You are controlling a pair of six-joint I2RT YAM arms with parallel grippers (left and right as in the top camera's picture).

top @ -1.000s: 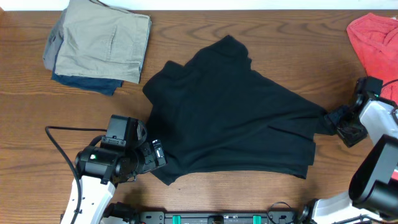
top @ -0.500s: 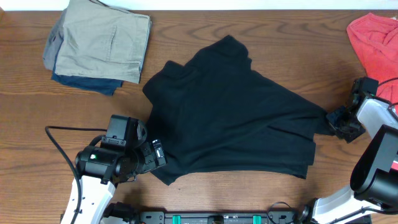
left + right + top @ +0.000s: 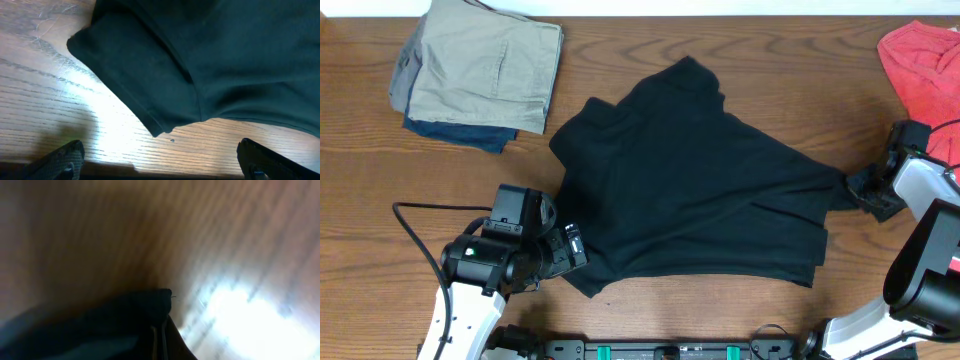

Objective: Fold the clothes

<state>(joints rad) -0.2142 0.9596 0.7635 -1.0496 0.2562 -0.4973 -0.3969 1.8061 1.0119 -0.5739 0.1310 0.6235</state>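
The black T-shirt [image 3: 700, 190] lies rumpled at a slant across the middle of the wooden surface [image 3: 720, 60], soft creases running toward its right tip, which the right tool [image 3: 855, 190] pinches. The left tool [image 3: 575, 245] stands spread beside its lower-left corner.

T-shirt [image 3: 690, 190] at table [image 3: 720, 50] centre, folded pile [image 3: 480, 75] far left, loose cloth [image 3: 920, 65] far right, left gripper [image 3: 575, 245] beside shirt's near-left corner, right gripper [image 3: 855, 188] on shirt's right tip
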